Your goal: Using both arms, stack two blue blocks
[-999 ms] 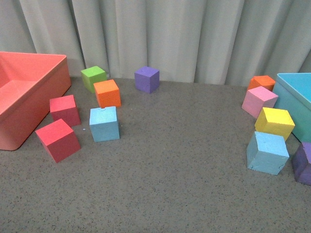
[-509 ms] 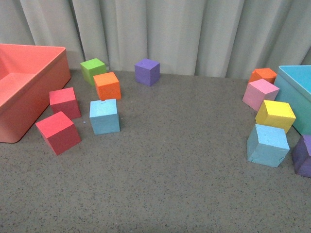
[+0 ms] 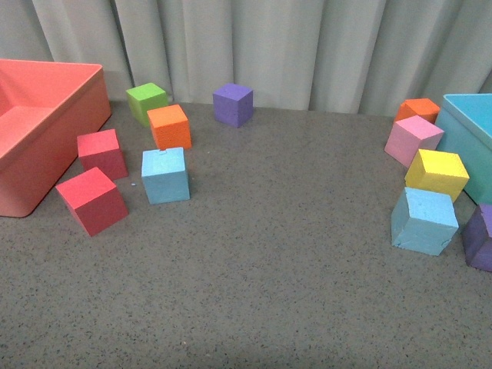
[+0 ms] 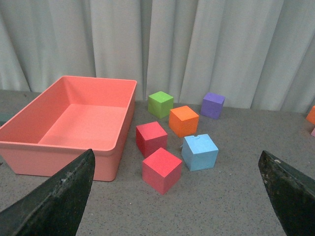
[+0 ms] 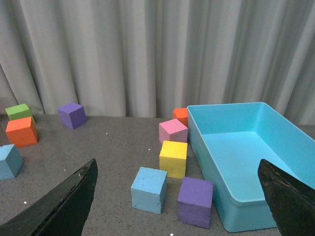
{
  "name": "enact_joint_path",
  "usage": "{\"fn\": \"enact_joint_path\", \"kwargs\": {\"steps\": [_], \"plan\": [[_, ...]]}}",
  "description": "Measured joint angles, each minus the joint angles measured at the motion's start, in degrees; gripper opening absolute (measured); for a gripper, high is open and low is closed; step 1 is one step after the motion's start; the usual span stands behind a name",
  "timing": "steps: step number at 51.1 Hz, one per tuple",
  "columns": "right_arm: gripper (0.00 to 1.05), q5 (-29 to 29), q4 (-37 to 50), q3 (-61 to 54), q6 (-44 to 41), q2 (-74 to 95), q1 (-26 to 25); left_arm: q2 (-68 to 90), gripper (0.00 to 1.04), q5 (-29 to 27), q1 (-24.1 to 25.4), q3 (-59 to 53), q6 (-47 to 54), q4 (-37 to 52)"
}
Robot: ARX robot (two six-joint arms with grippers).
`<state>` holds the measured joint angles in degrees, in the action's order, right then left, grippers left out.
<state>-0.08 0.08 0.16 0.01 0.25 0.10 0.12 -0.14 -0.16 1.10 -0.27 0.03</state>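
right blue block point(image 3: 423, 221): nearest of the pair, close to the right edge of the tabletop point(image 3: 292, 269), turned askew. Purple cube point(image 3: 480, 238) just beside it on the edge side, yellow cube point(image 3: 437, 174) just behind, turquoise bin point(image 3: 469, 142) past those.
left blue block point(image 3: 165, 174): further back, left half of the tabletop, roughly square-on. Red cube point(image 3: 92, 200) near its front-left, orange cube point(image 3: 169, 126) just behind.
why so: loose scatter, tops bare. The blues sit well apart, one per side, so I'd read it as one pick per arm.
stage: judged start; nothing lifted, no stack.
left gripper point(image 4: 174, 155): spread wide, empty, raised above the tabletop and aimed at the left cluster.
right gripper point(image 5: 177, 162): same, wide and empty, aimed at the right cluster.
arms: neither shows in the front view.
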Motion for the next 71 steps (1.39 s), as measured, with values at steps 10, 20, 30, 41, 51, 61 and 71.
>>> {"fn": "enact_joint_path", "kwargs": {"steps": [10, 20, 30, 41, 51, 61, 71], "plan": [[0.95, 18.5, -2.1, 1.2, -7.3, 4.5, 5.7, 0.0, 0.98, -0.1, 0.0, 0.0, 0.0, 0.0], [0.95, 17.9, 7.6, 5.5, -8.5, 27.1, 4.3, 0.0, 0.98, 0.0, 0.0, 0.0, 0.0, 0.0], [0.95, 7.6, 12.3, 20.0, 0.6, 62.9, 1.7, 0.0, 0.98, 0.0, 0.0, 0.0, 0.0, 0.0], [0.95, 1.8, 4.5, 37.7, 7.3, 87.1, 1.4, 0.0, 0.98, 0.0, 0.0, 0.0, 0.0, 0.0], [0.95, 0.8, -6.2, 50.7, 12.3, 101.2, 3.0, 0.0, 0.98, 0.0, 0.0, 0.0, 0.0, 0.0], [0.95, 3.5, -11.3, 58.6, 13.6, 108.4, 4.5, 0.0, 0.98, 0.0, 0.0, 0.0, 0.0, 0.0], [0.95, 3.4, -13.0, 62.2, 13.9, 113.3, 5.5, 0.0, 0.98, 0.0, 0.0, 0.0, 0.0, 0.0]]}}
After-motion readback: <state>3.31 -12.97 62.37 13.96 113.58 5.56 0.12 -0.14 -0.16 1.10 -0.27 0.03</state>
